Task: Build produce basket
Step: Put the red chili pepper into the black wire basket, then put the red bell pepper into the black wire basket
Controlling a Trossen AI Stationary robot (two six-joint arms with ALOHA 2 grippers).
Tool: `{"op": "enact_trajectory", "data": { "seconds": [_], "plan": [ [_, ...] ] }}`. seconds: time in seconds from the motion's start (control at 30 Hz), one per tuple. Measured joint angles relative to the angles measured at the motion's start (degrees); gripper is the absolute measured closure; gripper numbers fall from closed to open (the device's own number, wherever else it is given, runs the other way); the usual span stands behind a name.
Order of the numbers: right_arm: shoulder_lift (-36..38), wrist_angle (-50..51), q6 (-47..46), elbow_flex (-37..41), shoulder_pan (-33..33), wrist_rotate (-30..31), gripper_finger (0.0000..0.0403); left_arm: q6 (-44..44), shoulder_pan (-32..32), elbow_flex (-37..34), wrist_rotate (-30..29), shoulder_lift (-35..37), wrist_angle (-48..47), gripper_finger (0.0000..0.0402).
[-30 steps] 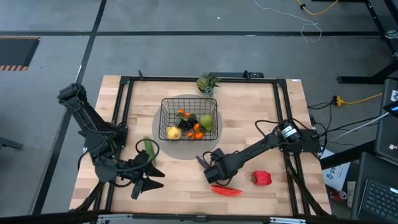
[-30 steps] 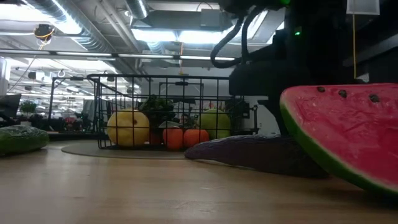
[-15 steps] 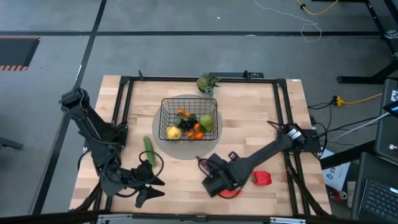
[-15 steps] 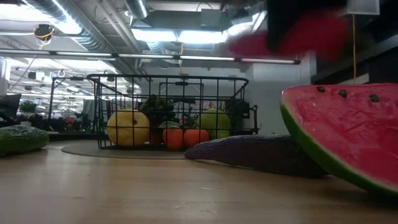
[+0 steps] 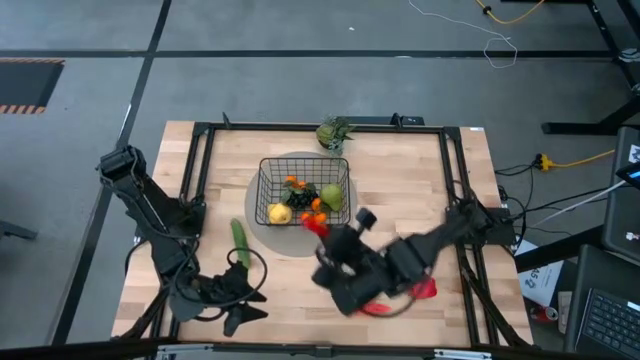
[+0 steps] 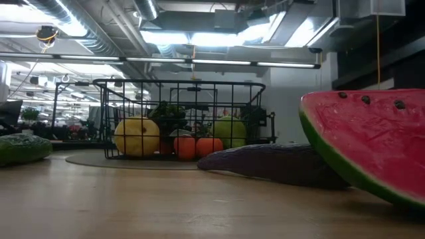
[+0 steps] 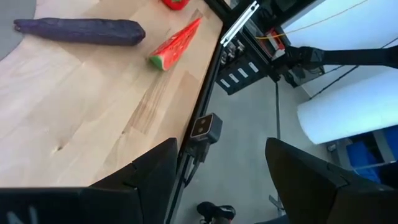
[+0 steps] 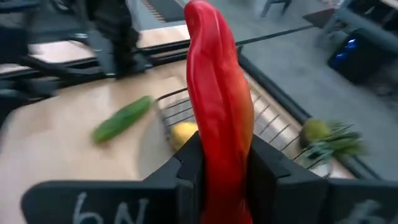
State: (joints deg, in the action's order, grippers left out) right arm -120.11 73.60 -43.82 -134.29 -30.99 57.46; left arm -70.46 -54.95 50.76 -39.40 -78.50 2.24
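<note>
Right wrist view shows the right hand (image 8: 219,163) grasping a red chili (image 8: 217,93) above the counter (image 5: 400,190), near the basket (image 5: 304,190). Left hand (image 7: 217,174) is released.

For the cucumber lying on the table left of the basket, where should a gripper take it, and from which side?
Grip the cucumber at its middle, coming straight down from above, fingers across its narrow width. It lies flat on the bare table, long axis running roughly near-to-far, clear of the basket, so both long sides look free. The open left gripper is nearest.
</note>
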Motion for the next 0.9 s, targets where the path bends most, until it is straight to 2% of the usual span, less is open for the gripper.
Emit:
{"op": "enact_trajectory", "data": {
  "seconds": [0.3, 0.37, 0.4, 0.5, 0.6, 0.67, 0.83, 0.9],
  "plan": [
    [0.0, -0.1, 8.3, -0.1, 11.8, -1.5, 0.0327, 0.1, 0.3, 0.0, -0.2, 0.0, 0.0, 0.0162],
    [0.0, -0.1, 8.6, -0.1, 13.9, -4.4, 0.0323, 0.1, 0.3, 0.0, -0.2, 0.0, 0.0, 0.0162],
    [0.0, -0.1, 9.7, -0.1, 15.1, -7.9, 0.0319, 0.1, 0.3, 0.0, -0.2, 0.0, 0.0, 0.0162],
    [-0.1, 0.2, 11.2, -0.1, 18.4, -20.4, 0.0290, 0.1, 0.3, 0.0, -0.2, 0.0, 0.0, 0.0162],
    [-0.1, 0.1, 11.9, -0.1, 21.4, -27.7, 0.0249, 0.4, 0.3, 0.0, -0.2, 0.0, 0.0, 0.0162],
    [-0.2, 0.1, 13.4, -0.1, 22.8, -28.5, 0.0220, 0.5, 0.4, 0.0, -0.2, 0.0, -0.1, 0.0162],
    [-0.3, 0.1, 15.7, -0.1, 25.6, -24.6, 0.0160, 0.6, 1.0, 0.0, -0.2, 0.0, -0.5, 0.0162],
    [-0.3, 0.5, 14.7, -0.1, 26.2, -26.3, 0.0145, 0.6, 1.2, 0.0, -0.2, 0.0, -0.5, 0.0162]
  ]
}}
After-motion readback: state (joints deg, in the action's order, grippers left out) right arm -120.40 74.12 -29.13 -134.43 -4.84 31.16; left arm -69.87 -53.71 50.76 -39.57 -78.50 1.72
